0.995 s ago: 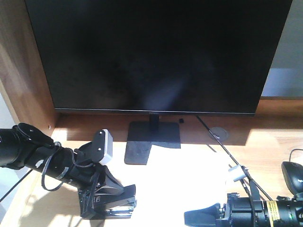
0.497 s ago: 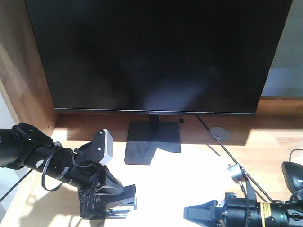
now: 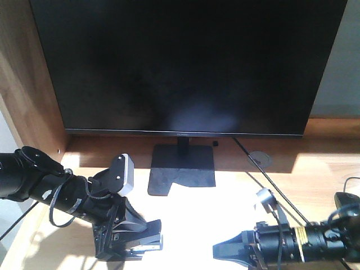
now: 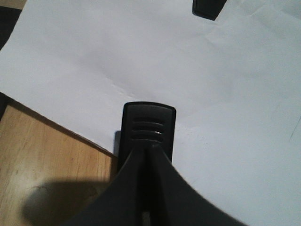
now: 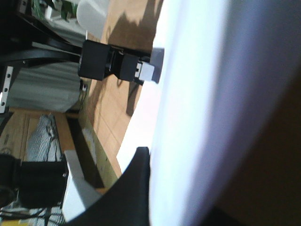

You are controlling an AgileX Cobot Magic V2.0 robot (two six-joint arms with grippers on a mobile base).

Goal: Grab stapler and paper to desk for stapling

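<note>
The white paper [image 3: 225, 208] lies on the light wood desk [image 3: 320, 169] in front of the monitor stand. My left gripper [image 3: 130, 241] is shut on the black stapler [image 3: 145, 243] at the sheet's left edge. In the left wrist view the stapler's ribbed end [image 4: 149, 123] rests over the paper [image 4: 188, 70] where it meets the desk [image 4: 42, 155]. My right gripper [image 3: 226, 251] is shut on the paper's near right part. Its wrist view shows one black finger [image 5: 134, 188] against the raised sheet [image 5: 197, 94]; the other finger is hidden.
A large dark monitor [image 3: 185, 62] on a black stand [image 3: 183, 163] fills the back. A round cable hole [image 3: 260, 158] and a black cable [image 3: 273, 183] lie right of the stand. A black mouse [image 3: 349, 203] sits far right. A brown side panel [image 3: 28, 84] borders the left.
My right gripper has moved left along the desk's front with the paper, and the sheet's far edge has shifted over the stand's base. The left arm and stapler have stayed put.
</note>
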